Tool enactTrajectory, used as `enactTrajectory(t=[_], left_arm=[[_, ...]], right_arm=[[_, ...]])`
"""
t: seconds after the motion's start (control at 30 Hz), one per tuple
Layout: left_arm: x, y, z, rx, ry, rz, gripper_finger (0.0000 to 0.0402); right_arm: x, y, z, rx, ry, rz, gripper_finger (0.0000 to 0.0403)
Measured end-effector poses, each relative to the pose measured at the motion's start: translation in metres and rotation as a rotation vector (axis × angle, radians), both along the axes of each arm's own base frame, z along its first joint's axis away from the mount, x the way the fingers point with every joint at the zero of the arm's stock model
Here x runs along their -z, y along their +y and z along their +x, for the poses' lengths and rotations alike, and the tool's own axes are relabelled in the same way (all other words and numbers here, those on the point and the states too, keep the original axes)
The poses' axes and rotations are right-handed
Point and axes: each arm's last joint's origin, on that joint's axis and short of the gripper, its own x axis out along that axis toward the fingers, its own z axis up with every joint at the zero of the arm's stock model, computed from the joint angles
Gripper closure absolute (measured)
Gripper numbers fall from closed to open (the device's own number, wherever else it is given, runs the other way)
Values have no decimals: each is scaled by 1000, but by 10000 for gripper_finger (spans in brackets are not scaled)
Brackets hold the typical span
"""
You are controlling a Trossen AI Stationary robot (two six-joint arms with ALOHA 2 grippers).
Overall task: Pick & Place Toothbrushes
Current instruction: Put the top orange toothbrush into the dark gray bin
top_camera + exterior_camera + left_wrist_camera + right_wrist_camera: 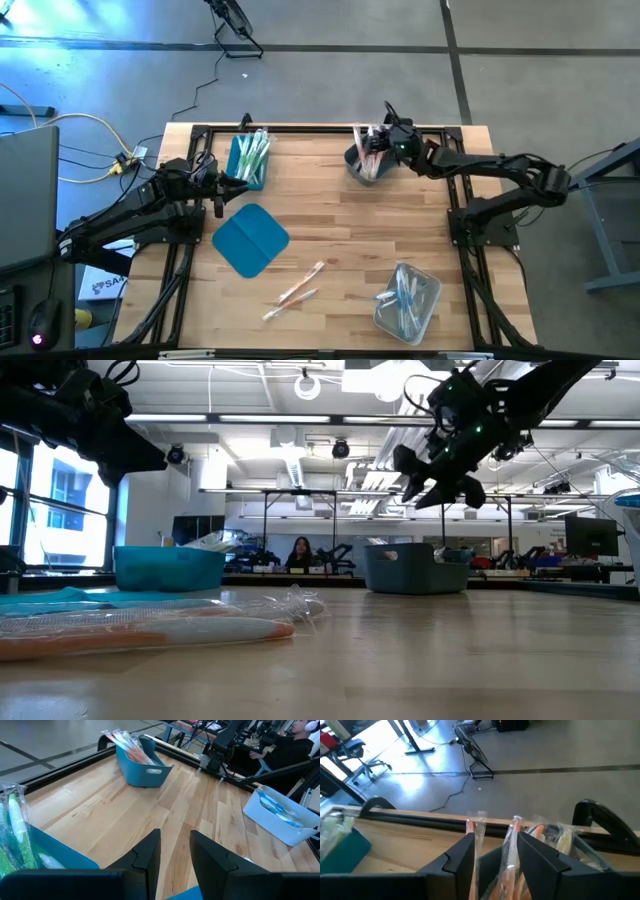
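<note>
Orange toothbrush (509, 851) stands below right pincer's (495, 851) fingers

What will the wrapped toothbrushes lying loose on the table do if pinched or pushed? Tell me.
The loose toothbrushes look thin and light, so a push would probably slide or spin them on the smooth wooden table. Their clear wrappers, seen glossy and crinkled in the low view, may slip or crumple in a pinch. They lie flat, so rolling seems unlikely.
</note>
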Motion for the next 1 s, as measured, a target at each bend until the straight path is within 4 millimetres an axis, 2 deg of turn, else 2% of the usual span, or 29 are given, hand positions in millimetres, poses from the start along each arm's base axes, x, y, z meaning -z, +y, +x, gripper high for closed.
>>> enactTrajectory(t=[0.17,0.37,0.67,0.8,1.0], left_arm=[[0,0,0,0,0,0,302],[0,0,0,0,-1,0,302],[0,0,0,3,-1,-1,302],[0,0,0,3,-1,-1,302],[-1,0,0,-11,-28,-54,302]], right_arm=[[-21,7,-7,-88,-71,-21,268],[-42,20,-14,-361,-203,23,279],[-49,34,-13,-773,-299,142,280],[-47,35,-11,-830,-302,170,282],[-47,33,-12,-761,-275,123,282]])
